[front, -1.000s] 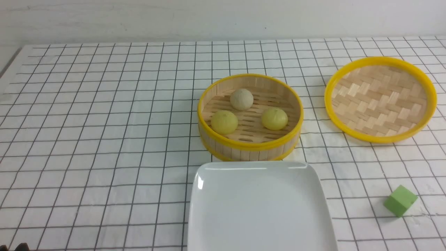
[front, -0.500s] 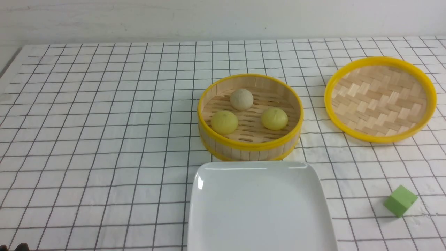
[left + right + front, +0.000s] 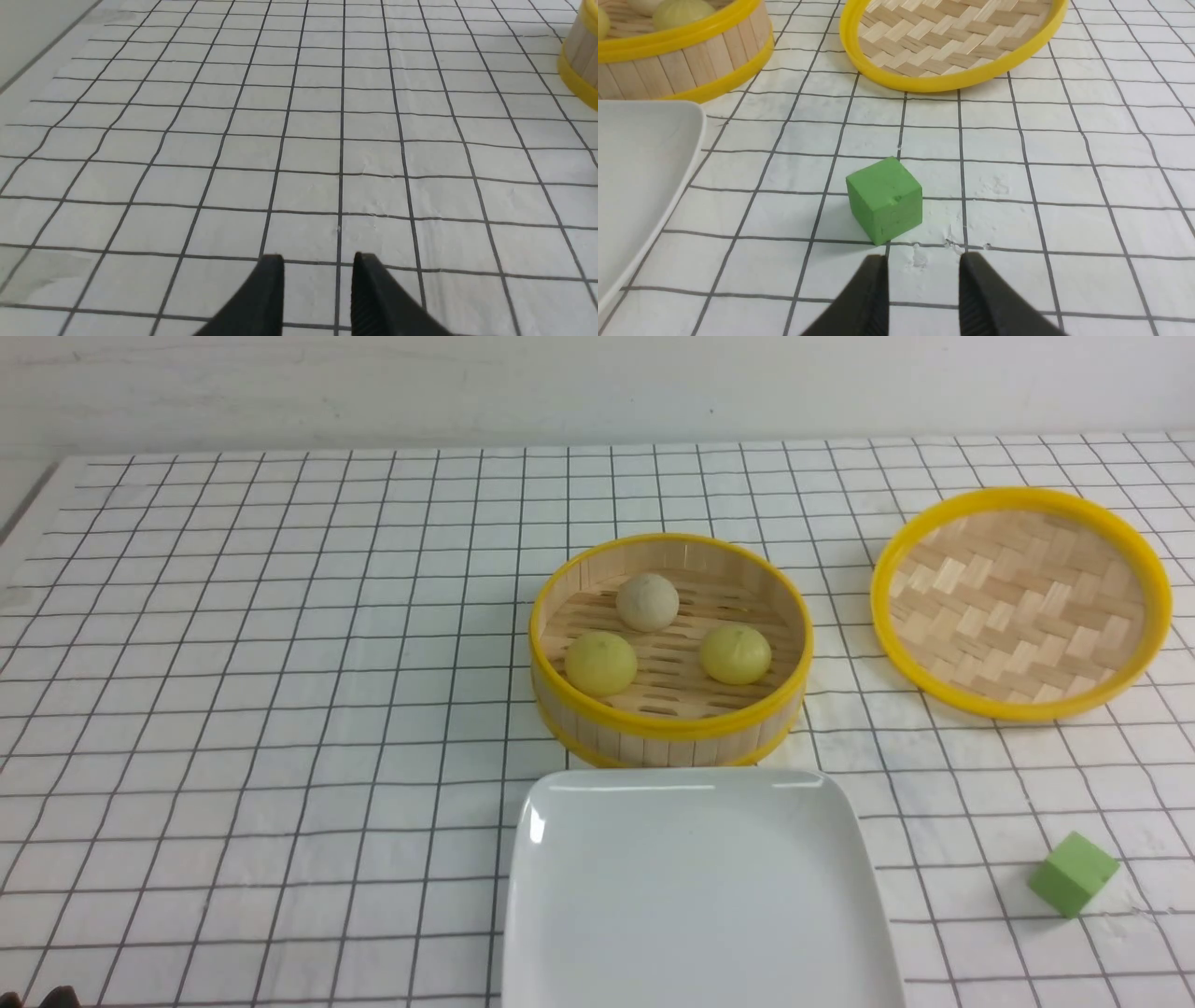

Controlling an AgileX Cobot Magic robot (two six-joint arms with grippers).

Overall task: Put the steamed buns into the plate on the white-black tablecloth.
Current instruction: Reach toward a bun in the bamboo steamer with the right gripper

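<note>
Buns: all three steamed buns (image 3: 647, 602) are seen inside the open steamer (image 3: 672, 739), the beige one at the back and the two yellow ones nearer the front. None is touched.
Plate: the plate (image 3: 693, 780) is laid on the white-black tablecloth (image 3: 280, 709), just in front of the steamer, with nothing on it.
Left gripper: the left gripper (image 3: 317, 259) is held low over bare cloth, well apart from the steamer. Its jaws are parted and nothing is between them.
Right gripper: the right gripper (image 3: 922, 259) is likewise parted and empty, near the green cube (image 3: 885, 198), with the lid (image 3: 952, 42) beyond.
Stage: no bun is judged to have been moved yet.
Risk, wrong object: the cube could be taken by mistake, since it lies closest to the right jaws.
Risk, collision: the steamer wall could be struck on the descent, and the steamer shoved against the plate.
Risk, grip: a soft bun could be squashed, or squeezed out sideways, by an off-centre closure.
Unclear: whether the buns are stuck to the slats cannot be told from here.
</note>
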